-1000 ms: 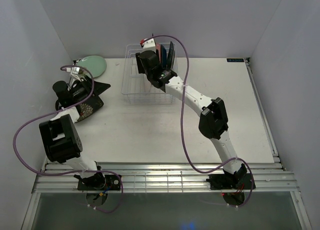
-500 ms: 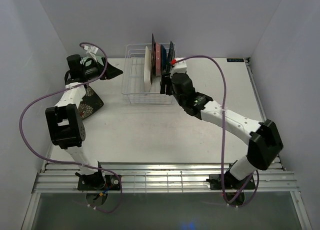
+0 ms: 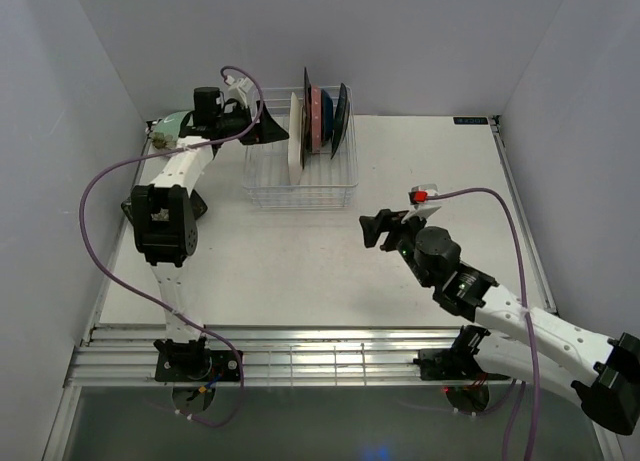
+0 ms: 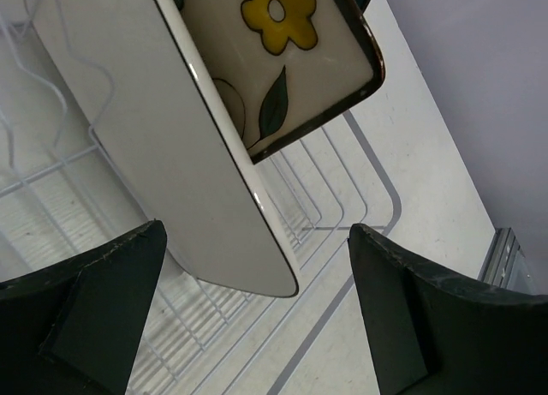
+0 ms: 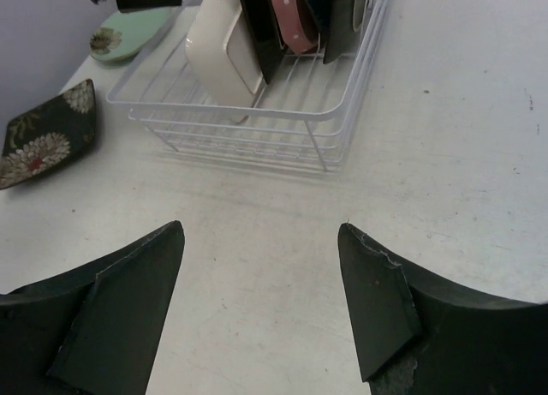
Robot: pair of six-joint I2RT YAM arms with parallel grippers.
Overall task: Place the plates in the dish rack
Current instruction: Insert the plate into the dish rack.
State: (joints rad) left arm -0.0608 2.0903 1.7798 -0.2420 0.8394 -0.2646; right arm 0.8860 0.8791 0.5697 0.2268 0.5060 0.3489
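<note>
The white wire dish rack [image 3: 300,186] stands at the back middle. Several plates stand upright in it: a white rectangular one [image 3: 295,141], a dark one, a pink one [image 3: 316,116], a blue one and another dark one [image 3: 341,106]. My left gripper [image 3: 272,131] is open and empty over the rack's left back corner. In its wrist view the jaws [image 4: 257,241] frame the white plate [image 4: 171,138] and a yellow-flowered plate [image 4: 282,61]. My right gripper [image 3: 372,229] is open and empty above the bare table, its jaws [image 5: 259,232] facing the rack [image 5: 257,112].
A round pale green plate [image 5: 128,35] lies at the back left and a dark rectangular floral plate [image 5: 47,142] lies left of the rack; both are largely hidden by the left arm in the top view. Walls close the back and sides.
My right arm has pulled back from the rack to the near right, leaving the white plate standing in it. My left arm has swung from the left-side plates to the rack's left back corner.
</note>
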